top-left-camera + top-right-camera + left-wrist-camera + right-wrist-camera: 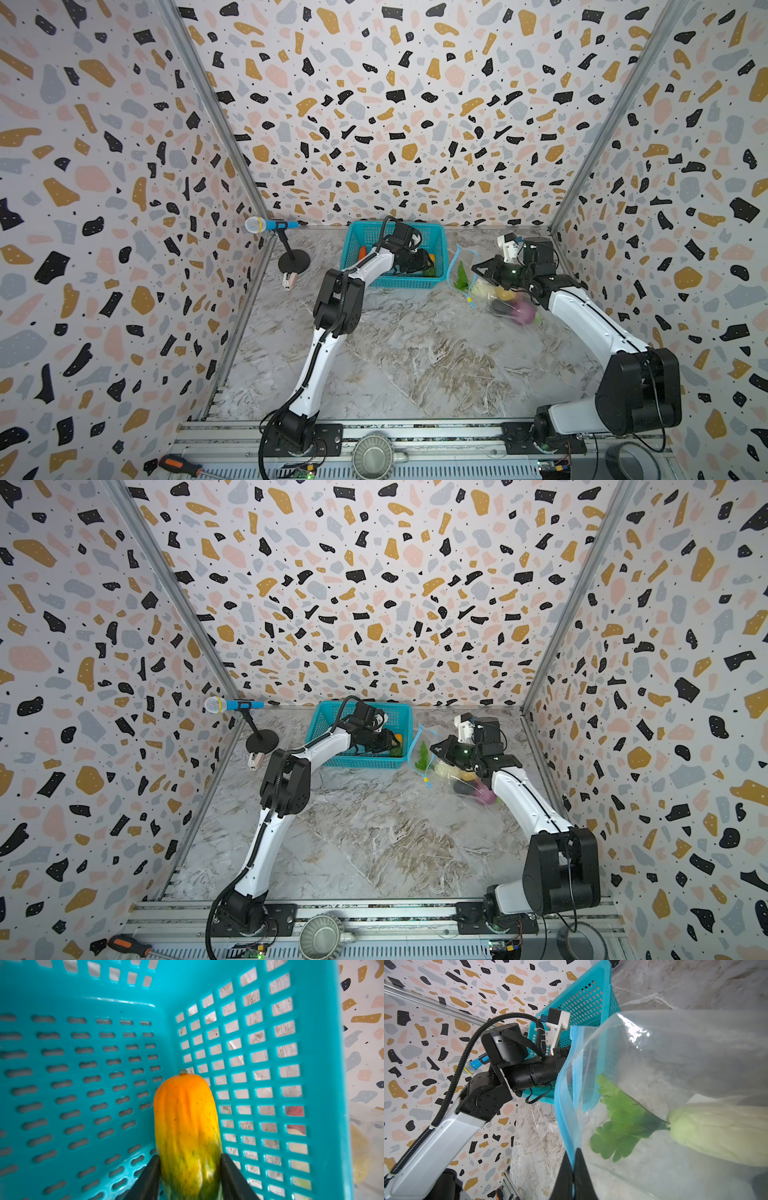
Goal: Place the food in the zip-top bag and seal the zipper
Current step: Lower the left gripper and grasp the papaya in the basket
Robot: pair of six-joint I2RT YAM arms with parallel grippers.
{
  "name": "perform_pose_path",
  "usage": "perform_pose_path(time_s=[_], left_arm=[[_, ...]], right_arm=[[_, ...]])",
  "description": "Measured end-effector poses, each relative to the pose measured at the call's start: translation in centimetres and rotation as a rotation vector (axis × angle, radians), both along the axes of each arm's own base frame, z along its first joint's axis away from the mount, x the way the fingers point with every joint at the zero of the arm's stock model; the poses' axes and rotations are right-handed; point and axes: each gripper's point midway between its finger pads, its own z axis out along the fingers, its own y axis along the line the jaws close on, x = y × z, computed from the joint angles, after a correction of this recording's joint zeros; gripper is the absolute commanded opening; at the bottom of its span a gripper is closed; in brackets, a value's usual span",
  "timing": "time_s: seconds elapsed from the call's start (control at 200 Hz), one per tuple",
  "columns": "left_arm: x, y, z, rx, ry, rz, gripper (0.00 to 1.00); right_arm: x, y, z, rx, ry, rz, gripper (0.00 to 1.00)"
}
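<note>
The zip-top bag (685, 1053), clear crinkly plastic, lies beside the teal mesh basket (320, 1064), its light blue zipper strip (562, 1105) pinched in our right gripper (574, 1152). Our left gripper (189, 1156) clamps a ribbed orange-and-green toy vegetable (185, 1109) inside the basket. Held near one end, we fear it may pivot loose; the slick strip may slip, closing the mouth.

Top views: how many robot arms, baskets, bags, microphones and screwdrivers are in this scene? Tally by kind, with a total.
robot arms: 2
teal basket: 1
zip-top bag: 1
microphone: 1
screwdriver: 1
Total: 6
</note>
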Motion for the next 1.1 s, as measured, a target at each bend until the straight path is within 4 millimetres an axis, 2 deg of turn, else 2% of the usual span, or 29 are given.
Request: perform_pose_path(time_s=[0.275, 0.476, 0.786, 0.926, 1.101], left_arm=[[-0.2, -0.6, 0.3, -0.027, -0.001, -0.015, 0.46], [-0.5, -1.4, 0.7, -0.055, 0.000, -0.032, 0.56], [-0.8, -2.3, 1.2, -0.082, -0.008, -0.056, 0.56], [-0.9, -2.8, 1.4, -0.098, -0.020, -0.069, 0.50], [-1.3, -3.0, 0.7, -0.099, -0.015, -0.077, 0.41]], right_arm=[[0.0, 0.0, -0.1, 0.000, 0.002, 0.000, 0.00], [0.0, 0.1, -0.1, 0.001, 0.005, 0.000, 0.00], [0.0, 0.1, -0.1, 0.001, 0.005, 0.000, 0.00], [0.0, 0.0, -0.1, 0.000, 0.005, -0.002, 0.00], [0.0, 0.0, -0.1, -0.001, 0.005, -0.003, 0.00]])
